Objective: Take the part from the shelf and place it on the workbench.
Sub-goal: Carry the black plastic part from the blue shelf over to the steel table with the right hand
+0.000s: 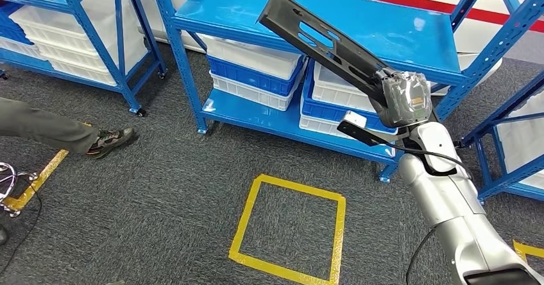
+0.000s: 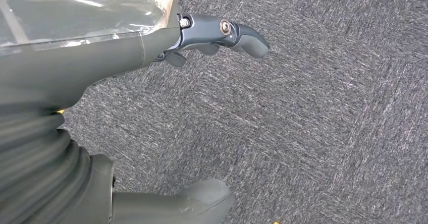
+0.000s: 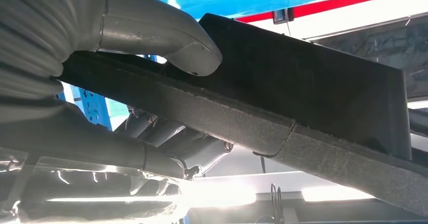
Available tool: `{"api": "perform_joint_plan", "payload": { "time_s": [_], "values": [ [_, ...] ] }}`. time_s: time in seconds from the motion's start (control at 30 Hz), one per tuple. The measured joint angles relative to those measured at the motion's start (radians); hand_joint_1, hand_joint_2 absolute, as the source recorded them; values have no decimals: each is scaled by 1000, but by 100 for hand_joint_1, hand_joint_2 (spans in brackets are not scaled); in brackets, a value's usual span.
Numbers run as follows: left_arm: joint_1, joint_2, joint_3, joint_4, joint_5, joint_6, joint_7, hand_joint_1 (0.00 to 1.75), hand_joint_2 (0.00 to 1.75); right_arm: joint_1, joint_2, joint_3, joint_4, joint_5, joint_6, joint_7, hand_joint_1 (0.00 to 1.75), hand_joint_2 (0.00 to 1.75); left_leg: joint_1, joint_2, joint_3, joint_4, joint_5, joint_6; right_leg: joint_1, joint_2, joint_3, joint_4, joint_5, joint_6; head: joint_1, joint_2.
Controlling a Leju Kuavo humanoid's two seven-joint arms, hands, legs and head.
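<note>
Grey carpet lies under the left hand (image 2: pixel 222 37), hanging low with nothing in it, fingers loosely apart. Farther out, the right hand (image 1: pixel 405 99) clasps one end of the long black part (image 1: pixel 321 41), raised slantwise over the blue shelf (image 1: pixel 359 22). Held at one end, it could twist loose or clip the shelf post.

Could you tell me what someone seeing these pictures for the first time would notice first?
The long black part, held up at a slant over the top of the blue shelf by the right robot hand. Next, the yellow tape square on the grey carpet before the shelf, and a person's leg and shoe at the left.
</note>
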Motion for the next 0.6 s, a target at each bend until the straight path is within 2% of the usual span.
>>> {"api": "perform_joint_plan", "payload": {
  "time_s": [0.07, 0.1, 0.13, 0.2, 0.23, 0.27, 0.3, 0.37, 0.4, 0.43, 0.47, 0.57, 0.6],
  "values": [
    [-3, 2, 0, 0, 0, 0, 1, 0, 175, 0, -2, -2, -2, 1, -1, 0, 162, 175, 2, 3, 4, -13, 10, 13, -2, 0, -1, -5, 3, 15, 0, 0],
    [-4, 2, 0, 0, 0, 0, 2, 0, 175, 0, -4, -4, -4, 1, -1, 0, 162, 175, 6, 6, 8, -24, 17, 20, -3, 1, -10, 13, -10, 15, 0, 0],
    [-6, 2, 0, 0, 0, 0, 2, 0, 175, 0, -6, -5, -4, 1, -1, 0, 162, 175, 9, 9, 10, -33, 24, 25, -3, 2, -31, 58, -36, 9, 2, 0],
    [-7, 1, 0, 0, 0, -1, 3, 0, 175, 2, -9, -7, -5, 1, -2, 0, 162, 175, 10, 14, 8, -39, 29, 27, -2, 4, -91, 197, -101, -4, 3, 0],
    [-7, 1, 0, 0, 0, -1, 5, 0, 175, 5, -10, -7, -4, 3, -2, 0, 162, 175, 10, 16, 6, -38, 30, 26, -2, 5, -117, 260, -124, -4, 3, 0],
    [-7, 0, 0, 0, 0, 0, 6, 0, 175, 8, -11, -7, -3, 5, -1, -1, 162, 175, 10, 18, 4, -37, 32, 24, -2, 5, -128, 288, -130, 0, 3, 0],
    [-7, 0, 0, 0, 1, 0, 7, 0, 175, 9, -11, -6, -1, 8, -1, -1, 162, 175, 11, 20, 1, -35, 33, 20, -3, 5, -119, 278, -123, 7, 3, 0],
    [-7, -2, 0, 0, 1, 0, 7, 0, 175, 3, -9, -5, 2, 12, -1, -3, 162, 175, 14, 26, -6, -25, 32, 8, -11, -7, -51, 154, -81, 27, 3, 0],
    [-7, -2, 1, 0, 1, 1, 7, 0, 175, -1, -8, -5, 4, 13, -1, -3, 162, 175, 14, 28, -11, -18, 30, -1, -11, -13, -17, 92, -63, 30, 4, 0],
    [-7, -2, 1, 0, 1, 1, 7, 0, 175, -6, -6, -5, 5, 12, -1, -3, 162, 175, 12, 31, -14, -11, 28, -9, -9, -17, 5, 51, -53, 26, 3, 0],
    [-7, -1, 1, 0, 1, 2, 7, 0, 175, -9, -5, -5, 7, 12, -2, -3, 162, 175, 10, 33, -17, -6, 27, -16, -7, -17, 12, 36, -49, 18, 2, 0],
    [-6, -2, 0, 0, 0, 2, 9, 0, 175, -10, -5, -4, 13, 11, -5, -4, 162, 175, 18, 38, -22, -2, 27, -33, -5, 1, 6, 43, -41, -7, 0, 0],
    [-7, -2, 0, 0, 0, 2, 9, 0, 175, -10, -5, -4, 14, 12, -5, -4, 162, 175, 21, 34, -29, 13, 14, -38, -5, 5, 4, 44, -37, -14, 0, 0]
  ]
}}
